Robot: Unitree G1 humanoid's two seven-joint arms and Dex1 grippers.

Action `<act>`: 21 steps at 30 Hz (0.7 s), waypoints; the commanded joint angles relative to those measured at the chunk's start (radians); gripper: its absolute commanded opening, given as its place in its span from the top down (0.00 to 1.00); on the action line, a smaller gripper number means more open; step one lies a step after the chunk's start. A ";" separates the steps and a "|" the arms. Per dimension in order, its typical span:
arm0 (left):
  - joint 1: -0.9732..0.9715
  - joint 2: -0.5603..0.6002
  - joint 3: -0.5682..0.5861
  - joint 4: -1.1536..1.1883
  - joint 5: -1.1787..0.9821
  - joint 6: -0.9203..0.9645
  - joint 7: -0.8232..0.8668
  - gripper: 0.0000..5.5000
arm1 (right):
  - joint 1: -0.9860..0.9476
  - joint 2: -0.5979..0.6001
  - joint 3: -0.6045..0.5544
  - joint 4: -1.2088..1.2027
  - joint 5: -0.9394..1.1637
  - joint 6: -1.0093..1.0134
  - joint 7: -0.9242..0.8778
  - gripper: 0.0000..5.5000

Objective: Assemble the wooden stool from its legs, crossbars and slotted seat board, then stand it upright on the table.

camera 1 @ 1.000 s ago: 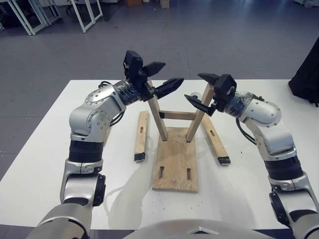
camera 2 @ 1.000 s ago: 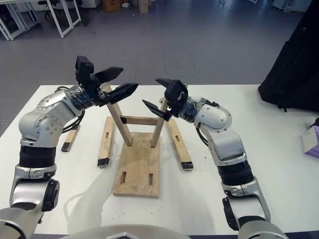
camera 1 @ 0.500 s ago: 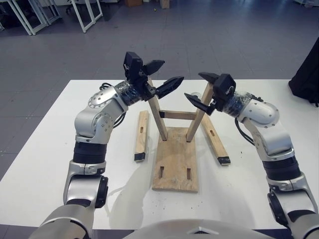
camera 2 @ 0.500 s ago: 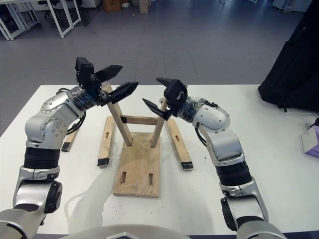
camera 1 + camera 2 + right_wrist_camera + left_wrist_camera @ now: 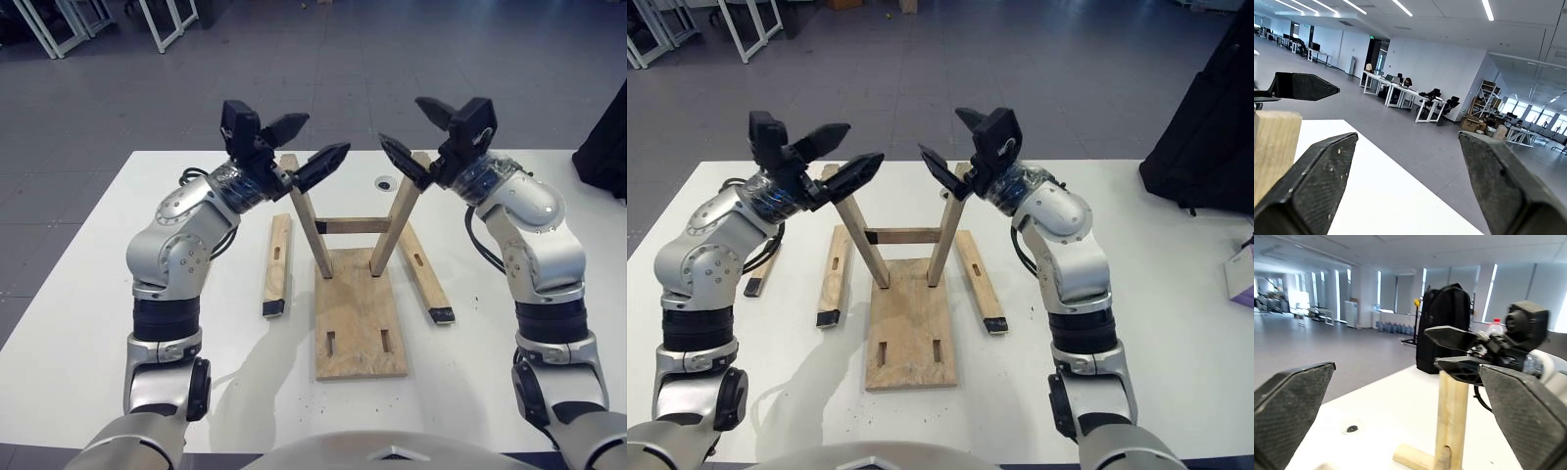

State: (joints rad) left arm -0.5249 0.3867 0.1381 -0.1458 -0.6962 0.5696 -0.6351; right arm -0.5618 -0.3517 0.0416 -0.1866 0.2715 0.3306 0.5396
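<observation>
Above the far half of the white table [image 5: 78, 274], my left gripper [image 5: 312, 142] hung with its two black fingers spread wide, grasping nothing. It sat level with the top of the left upright leg [image 5: 312, 230]; I could not tell whether a finger brushed the wood. My right gripper [image 5: 407, 125] mirrored it, fingers less widely parted and empty, poised just over the top of the right upright leg [image 5: 392, 230].

Those two legs leaned toward each other at the base, joined partway up by a short crossbar [image 5: 348, 226]. Their feet stood in the far end of the slotted seat board [image 5: 358, 313], which lay flat on the table. The two empty slots [image 5: 331, 343] at the near end of the board were open.

A loose leg [image 5: 278, 264] lay flat just to the left of the board, and a second loose leg [image 5: 426, 274] lay just to its right, black-capped end toward me. A third wooden piece [image 5: 755, 282] lay farther left, partly hidden under my left arm.

I judged the task about half done: one leg pair was seated, both grippers free of it. The next move, as I read it, called for lowering a gripper to a loose leg, closing on it, and steering its end into an open slot without knocking the standing pair.
</observation>
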 commanded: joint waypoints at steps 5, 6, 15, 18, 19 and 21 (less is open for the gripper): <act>-0.030 0.015 0.178 -0.024 0.049 -0.018 0.281 0.01 | 0.059 0.038 -0.074 -0.059 0.028 0.025 -0.095 0.32; 0.010 0.028 0.201 -0.031 0.054 -0.016 0.290 0.01 | 0.073 0.061 -0.083 -0.062 0.029 0.022 -0.125 0.32; 0.533 0.049 0.239 0.153 0.294 -0.159 0.297 0.01 | 0.424 0.190 -0.061 -0.296 -0.134 -0.028 -0.397 0.32; 0.554 0.048 0.228 0.204 0.309 -0.194 0.272 0.01 | 0.471 0.206 -0.035 -0.331 -0.148 -0.020 -0.417 0.32; 0.550 0.048 0.219 0.252 0.320 -0.209 0.266 0.01 | 0.492 0.214 -0.031 -0.336 -0.143 -0.013 -0.421 0.32; 0.545 0.046 0.207 0.322 0.342 -0.227 0.262 0.01 | 0.526 0.221 -0.026 -0.338 -0.133 -0.005 -0.417 0.32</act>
State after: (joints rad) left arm 0.0252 0.4376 0.3585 0.1123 -0.3806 0.3566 -0.3689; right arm -0.0698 -0.1406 0.0095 -0.5138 0.1226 0.3026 0.1227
